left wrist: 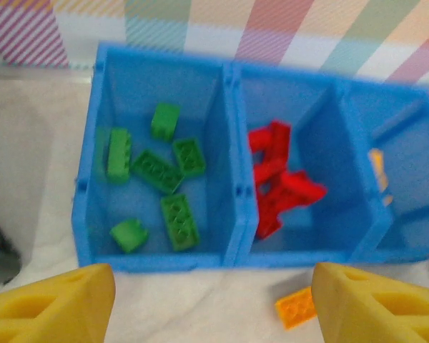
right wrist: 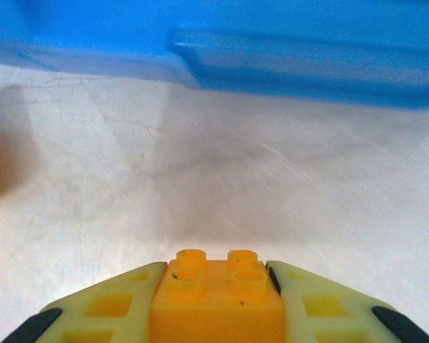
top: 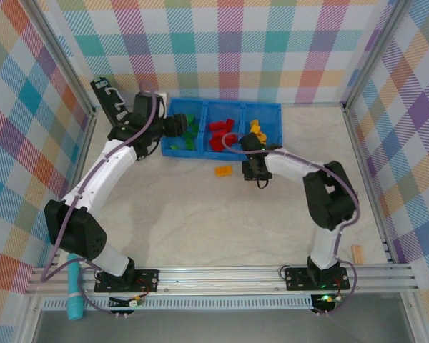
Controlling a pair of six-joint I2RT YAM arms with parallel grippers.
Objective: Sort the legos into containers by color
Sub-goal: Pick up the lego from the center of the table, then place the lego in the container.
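Your right tool (right wrist: 214, 277) grips the orange brick (right wrist: 218, 307), so lift it clear of the blue tray (right wrist: 307, 64) wall before releasing over the right-hand compartment (top: 271, 116); your left tool (left wrist: 213, 307) hangs open.

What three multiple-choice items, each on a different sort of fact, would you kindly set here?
1. The loose orange plastic studded brick lies: A on the table before the low blue plastic tray; B inside it; C on its rim.
2. Small green plastic bricks in the left compartment: A three; B six; C ten.
3. The right gripper is: A open; B shut on a red brick; C shut on an orange brick.
A, bare table lies under it; B, six show; C, orange studs sit between its fingers.
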